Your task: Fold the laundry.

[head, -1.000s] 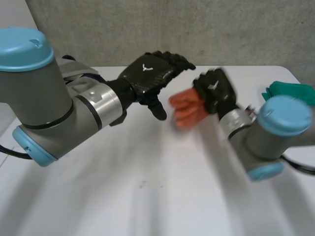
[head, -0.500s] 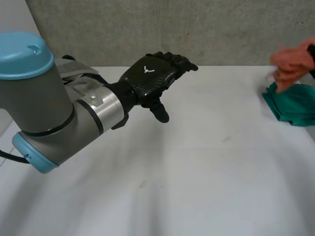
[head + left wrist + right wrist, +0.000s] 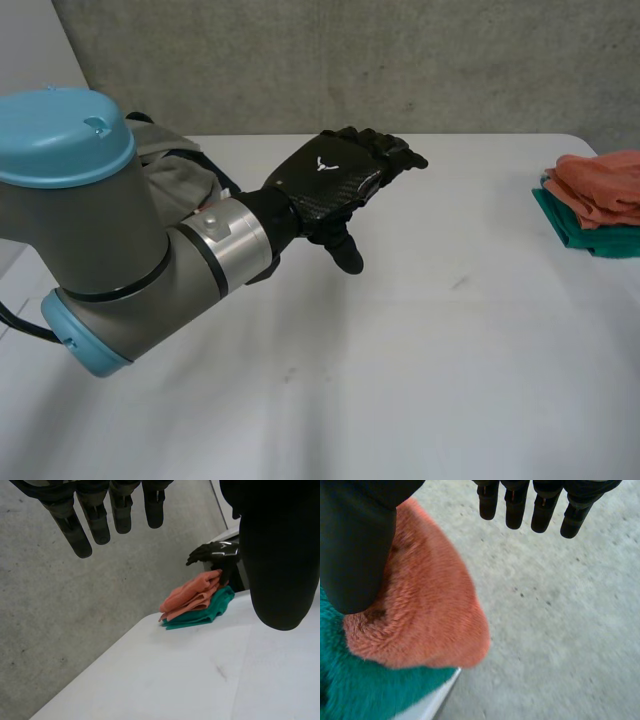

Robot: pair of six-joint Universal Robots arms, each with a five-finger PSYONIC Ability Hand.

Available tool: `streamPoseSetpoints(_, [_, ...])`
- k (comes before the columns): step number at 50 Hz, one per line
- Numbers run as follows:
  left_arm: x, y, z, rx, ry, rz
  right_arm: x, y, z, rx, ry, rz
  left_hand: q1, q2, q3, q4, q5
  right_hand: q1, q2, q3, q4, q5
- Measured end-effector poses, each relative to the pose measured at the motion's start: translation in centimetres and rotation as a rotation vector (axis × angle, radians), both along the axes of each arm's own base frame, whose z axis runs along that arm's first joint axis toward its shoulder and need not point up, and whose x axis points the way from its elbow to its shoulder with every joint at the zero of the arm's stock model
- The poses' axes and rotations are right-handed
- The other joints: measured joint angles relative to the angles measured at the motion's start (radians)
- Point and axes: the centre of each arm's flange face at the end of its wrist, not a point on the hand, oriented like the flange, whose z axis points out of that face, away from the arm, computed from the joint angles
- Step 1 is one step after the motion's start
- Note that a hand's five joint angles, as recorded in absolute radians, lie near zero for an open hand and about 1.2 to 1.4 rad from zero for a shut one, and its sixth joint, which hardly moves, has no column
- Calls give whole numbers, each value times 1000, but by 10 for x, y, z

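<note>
Locate the left hand point(image 3: 330, 182) above the middle of the white table point(image 3: 400, 380), clear of the surface. Read as open: fingers point(image 3: 80, 527) straight and side by side, thumb set apart from them, nothing held. Note the grey concrete wall point(image 3: 350, 60) past the table, beyond these fingertips.

Locate the right hand point(image 3: 216, 554) at the table's far corner, well apart from the left hand and ahead of its palm. Read as open too: fingers point(image 3: 540, 510) straight, thumb spread away from them, nothing pinched between.

Find the orange cloth point(image 3: 600, 185) folded, directly below the right hand, under its thumb and palm. Cannot tell whether the thumb touches the cloth.

Find the green cloth point(image 3: 588, 232) folded beneath the orange cloth, touching it, both stacked flat on the table. Green edge protruding past the orange one on the side toward the left hand. In the right wrist view, green pile visible beside and below the thumb, with the table edge just beside it.

Both cloths well apart from the left hand, ahead of its fingertips, with bare table between.
</note>
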Motion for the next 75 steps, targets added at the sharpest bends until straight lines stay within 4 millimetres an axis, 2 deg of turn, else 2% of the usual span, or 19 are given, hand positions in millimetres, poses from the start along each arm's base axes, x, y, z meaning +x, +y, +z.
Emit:
streamPoseSetpoints(10, [-1, 5, 6, -11, 10, -8, -51, 44, 43, 162, 98, -217, 0, 0, 0, 0, 0, 0, 0, 0, 0, 0])
streamPoseSetpoints(14, [1, 6, 16, -33, 27, -5, -81, 53, 73, 157, 297, -439, 0, 0, 0, 0, 0, 0, 0, 0, 0, 0])
streamPoseSetpoints(17, [3, 6, 26, -60, 49, 4, -87, 53, 100, 123, 448, -593, 0, 0, 0, 0, 0, 0, 0, 0, 0, 0])
streamPoseSetpoints(19, [5, 4, 34, -81, 65, 20, -76, 50, 117, 80, 498, -631, 0, 0, 0, 0, 0, 0, 0, 0, 0, 0])
streamPoseSetpoints(23, [13, -6, 51, -137, 106, 107, -23, 44, 155, -63, 498, -602, 0, 0, 0, 0, 0, 0, 0, 0, 0, 0])
streamPoseSetpoints(29, [51, -54, 71, -234, 159, 400, 98, 72, 193, -241, 318, -323, 0, 0, 0, 0, 0, 0, 0, 0, 0, 0])
streamPoseSetpoints(34, [96, -112, 60, -318, 89, 629, 187, 121, 175, -207, 233, -22, 0, 0, 0, 0, 0, 0, 0, 0, 0, 0])
streamPoseSetpoints(38, [138, -172, 19, -403, -96, 782, 245, 173, 132, -69, 231, 200, 0, 0, 0, 0, 0, 0, 0, 0, 0, 0])
streamPoseSetpoints(39, [138, -172, 19, -403, -96, 782, 245, 173, 132, -69, 231, 200, 0, 0, 0, 0, 0, 0, 0, 0, 0, 0])
streamPoseSetpoints(40, [151, -193, -5, -433, -187, 813, 260, 193, 113, 3, 248, 261, 0, 0, 0, 0, 0, 0, 0, 0, 0, 0])
streamPoseSetpoints(41, [151, -193, -5, -433, -187, 813, 260, 193, 113, 3, 248, 261, 0, 0, 0, 0, 0, 0, 0, 0, 0, 0])
streamPoseSetpoints(42, [162, -212, -30, -464, -278, 825, 272, 211, 94, 80, 272, 311, 0, 0, 0, 0, 0, 0, 0, 0, 0, 0])
streamPoseSetpoints(45, [171, -235, -67, -492, -374, 811, 282, 233, 68, 202, 315, 359, 0, 0, 0, 0, 0, 0, 0, 0, 0, 0])
streamPoseSetpoints(51, [179, -265, -124, -486, -424, 744, 283, 251, 29, 383, 370, 356, 50, 37, 41, 36, 35, 0, 0, 0, 0, 0])
streamPoseSetpoints(57, [181, -276, -152, -465, -410, 706, 278, 256, 13, 455, 382, 328, 639, 591, 581, 591, 563, 0, 0, 0, 0, 0])
streamPoseSetpoints(60, [180, -277, -155, -458, -398, 703, 277, 256, 12, 458, 379, 321, 875, 905, 866, 899, 854, 0, 0, 0, 0, 0])
streamPoseSetpoints(65, [170, -269, -145, -455, -369, 693, 276, 255, 15, 448, 375, 309, 879, 969, 931, 977, 902, 0, 0, 0, 0, 0])
streamPoseSetpoints(69, [152, -252, -113, -470, -305, 672, 274, 252, 21, 429, 373, 287, 885, 974, 940, 983, 902, 0, 0, 0, 0, 0])
streamPoseSetpoints(75, [108, -198, -33, -461, -80, 598, 270, 245, 36, 386, 369, 221, 886, 976, 960, 994, 902, 0, 0, 0, 0, 0])
